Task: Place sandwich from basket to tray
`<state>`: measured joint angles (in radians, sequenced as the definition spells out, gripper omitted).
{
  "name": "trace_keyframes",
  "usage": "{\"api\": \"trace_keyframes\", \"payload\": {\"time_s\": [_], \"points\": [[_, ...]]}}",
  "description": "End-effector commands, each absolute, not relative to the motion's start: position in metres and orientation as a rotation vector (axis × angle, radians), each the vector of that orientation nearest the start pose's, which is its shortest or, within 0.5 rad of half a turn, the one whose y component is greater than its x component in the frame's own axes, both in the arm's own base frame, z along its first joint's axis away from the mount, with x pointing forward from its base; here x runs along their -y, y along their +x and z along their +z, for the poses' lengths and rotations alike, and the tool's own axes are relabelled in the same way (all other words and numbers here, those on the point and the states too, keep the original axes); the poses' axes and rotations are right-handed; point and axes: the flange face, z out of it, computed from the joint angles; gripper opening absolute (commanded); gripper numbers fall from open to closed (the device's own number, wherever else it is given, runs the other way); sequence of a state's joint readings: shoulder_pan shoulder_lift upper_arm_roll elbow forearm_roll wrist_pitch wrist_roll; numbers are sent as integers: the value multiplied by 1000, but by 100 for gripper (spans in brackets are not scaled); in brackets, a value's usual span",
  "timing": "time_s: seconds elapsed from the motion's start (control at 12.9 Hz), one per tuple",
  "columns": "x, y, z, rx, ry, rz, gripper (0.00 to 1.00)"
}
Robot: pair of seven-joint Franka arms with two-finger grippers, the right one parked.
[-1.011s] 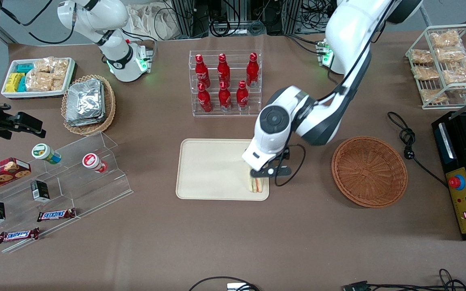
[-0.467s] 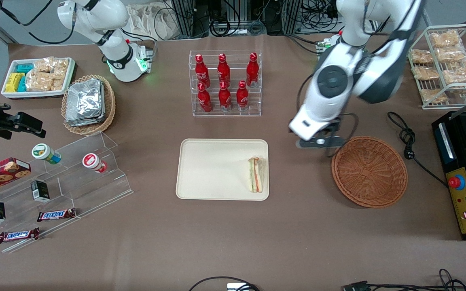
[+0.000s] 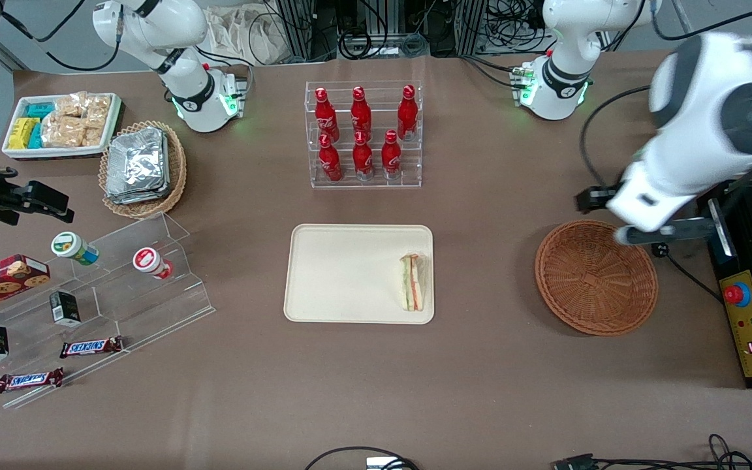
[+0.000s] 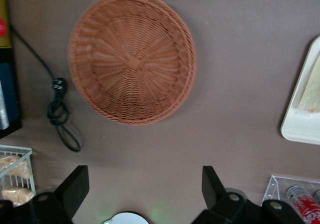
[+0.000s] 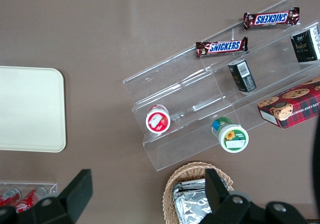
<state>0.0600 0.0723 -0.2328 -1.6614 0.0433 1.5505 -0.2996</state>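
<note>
one sandwich point(image 3: 413, 282) on tray point(image 3: 343, 274) | hand point(image 4: 145, 196) fingers apart, holding nothing, above basket point(image 3: 596, 277) rim, well apart from sandwich

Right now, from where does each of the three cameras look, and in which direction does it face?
Front view: high before the table, looking down on the tray with the sandwich, the basket and the working arm, whose pincer is above the basket's edge.
Left wrist view: on the working arm, facing down at the basket; the open pincer shows.
Right wrist view: on the parked arm, facing down at the acrylic steps with Snickers bars.
Shared: the basket in front and left wrist views; the tray in all three.
</note>
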Motion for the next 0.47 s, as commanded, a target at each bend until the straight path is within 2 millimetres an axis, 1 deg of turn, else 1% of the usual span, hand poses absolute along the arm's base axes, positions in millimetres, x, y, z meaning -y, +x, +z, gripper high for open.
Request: {"api": "trace_keyframes", "payload": {"time_s": [0.0, 0.16, 0.23, 0.39], "points": [[36, 573, 569, 261, -3194, 264, 100], [21, 587, 575, 223, -3214, 251, 100], [19, 588, 575, 230, -3205, 248, 100], [13, 588, 578, 222, -3124, 215, 100]]}}
